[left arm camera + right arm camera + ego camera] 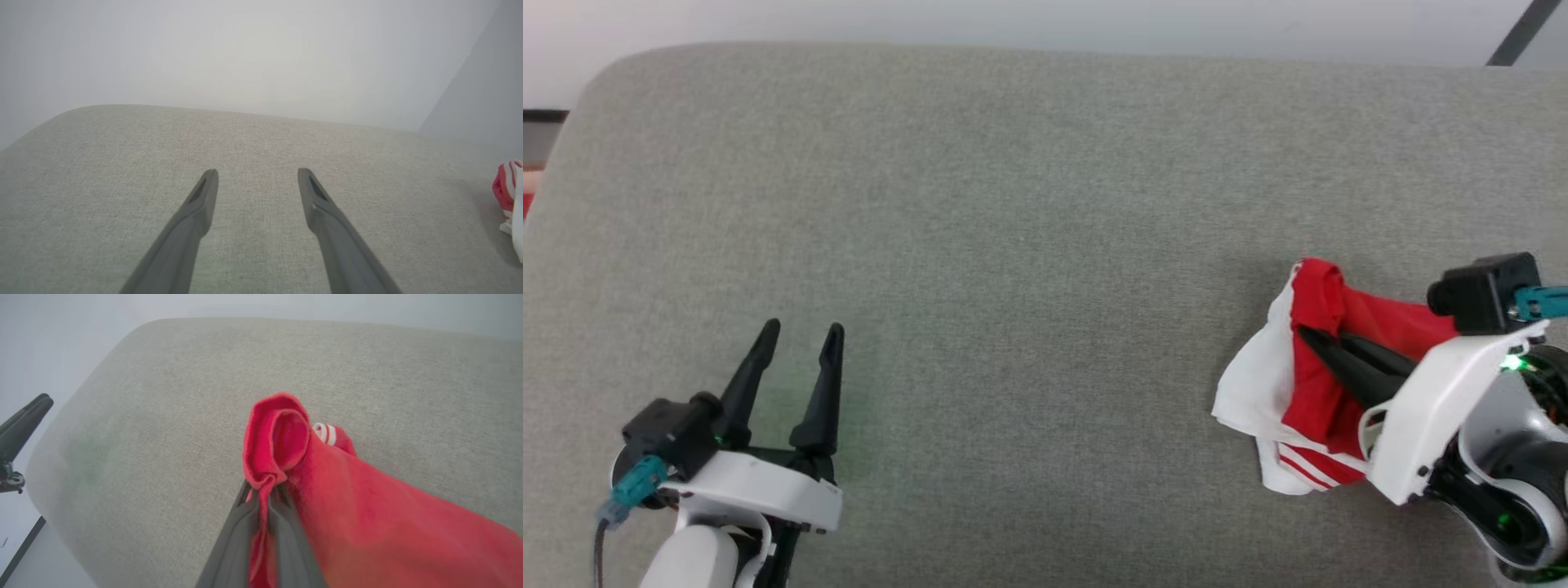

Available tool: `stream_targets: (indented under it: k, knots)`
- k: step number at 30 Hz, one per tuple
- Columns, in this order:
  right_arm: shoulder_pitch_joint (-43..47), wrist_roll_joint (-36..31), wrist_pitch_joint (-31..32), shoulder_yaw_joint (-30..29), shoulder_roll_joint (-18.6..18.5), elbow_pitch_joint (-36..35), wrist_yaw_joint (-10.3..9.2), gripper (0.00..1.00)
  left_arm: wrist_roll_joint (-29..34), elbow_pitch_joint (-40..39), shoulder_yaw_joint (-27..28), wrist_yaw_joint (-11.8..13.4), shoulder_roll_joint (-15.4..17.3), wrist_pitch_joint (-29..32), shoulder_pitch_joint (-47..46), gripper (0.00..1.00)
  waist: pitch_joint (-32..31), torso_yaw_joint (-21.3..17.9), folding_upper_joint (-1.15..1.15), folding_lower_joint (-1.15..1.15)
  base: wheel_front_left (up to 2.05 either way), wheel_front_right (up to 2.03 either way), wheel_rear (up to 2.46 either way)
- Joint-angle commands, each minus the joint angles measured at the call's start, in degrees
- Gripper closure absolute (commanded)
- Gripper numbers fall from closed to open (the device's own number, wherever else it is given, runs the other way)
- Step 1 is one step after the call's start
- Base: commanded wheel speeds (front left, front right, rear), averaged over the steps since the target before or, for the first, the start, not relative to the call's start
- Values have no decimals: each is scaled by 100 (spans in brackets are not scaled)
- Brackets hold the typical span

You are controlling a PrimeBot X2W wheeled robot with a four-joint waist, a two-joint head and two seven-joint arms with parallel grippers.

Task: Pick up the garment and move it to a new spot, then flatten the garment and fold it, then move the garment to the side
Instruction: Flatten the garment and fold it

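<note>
Here, the right gripper (pixel 1305 332) is pinching a red fold of the shirt (pixel 1311 408), bunched at the right side of the grey cushion (pixel 1013 245); the left gripper (pixel 803 327) is hovering spread, grasping nothing.

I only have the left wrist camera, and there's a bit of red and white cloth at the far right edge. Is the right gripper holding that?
Observer: Yes. The right gripper is shut on a red fold of the garment.
Operator: Is it spread flat?
Observer: No. The head view shows it bunched in a crumpled red and white heap.
Operator: Where does it sit?
Observer: Near the right side of the grey cushion, well apart from the open left gripper.
</note>
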Motion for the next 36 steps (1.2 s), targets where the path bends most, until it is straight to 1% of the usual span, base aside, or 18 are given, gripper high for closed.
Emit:
stream_targets:
  k: [1, 8, 16, 22, 24, 25, 26, 31, 36]
  knots:
    - [-94, -55, -76, 48, 40, 58, -1, 100, -28, -15, 9, -11, 4, 5, -58, 0, 82, 81, 0, 0, 0, 0, 0]
    - [-363, -207, -430, 383, 11, 817, -1, 100, -57, -40, -23, -11, -37, 5, -165, 0, 284, 162, 0, 0, 0, 0, 0]
    - [-565, -67, -893, 689, 22, 1733, -1, 100, -103, -16, -83, -11, -44, 5, -312, 0, 420, 216, 0, 0, 0, 0, 0]
    - [-709, 35, -1234, 947, -31, 2068, -1, 100, -126, 32, -59, -11, -31, 5, -264, 0, 357, 185, 0, 0, 0, 0, 0]
    - [-755, 121, -1363, 1024, -64, 2097, -1, 59, -129, 54, -50, -11, -20, 5, -217, 0, 295, 153, 0, 0, 0, 0, 0]
    - [-752, 161, -1429, 1063, -97, 2100, -1, 22, -132, 69, -47, -11, -17, 5, -194, 0, 257, 135, 0, 0, 0, 0, 0]
    - [-737, 220, -1478, 1105, -132, 2103, -1, 0, -123, 82, -47, -11, -11, 5, -176, 0, 215, 114, 0, 0, 0, 0, 0]
    - [-692, 445, -1771, 1178, -358, 2100, -2, 0, -115, 102, -39, -11, -12, 5, -54, 0, -2, -22, 0, 0, 0, 0, 0]
    - [-572, 713, -2056, 1048, -602, 2086, -1, 0, -113, 135, -55, -12, -14, 5, 74, 0, -220, -178, 0, 0, 0, 0, 0]
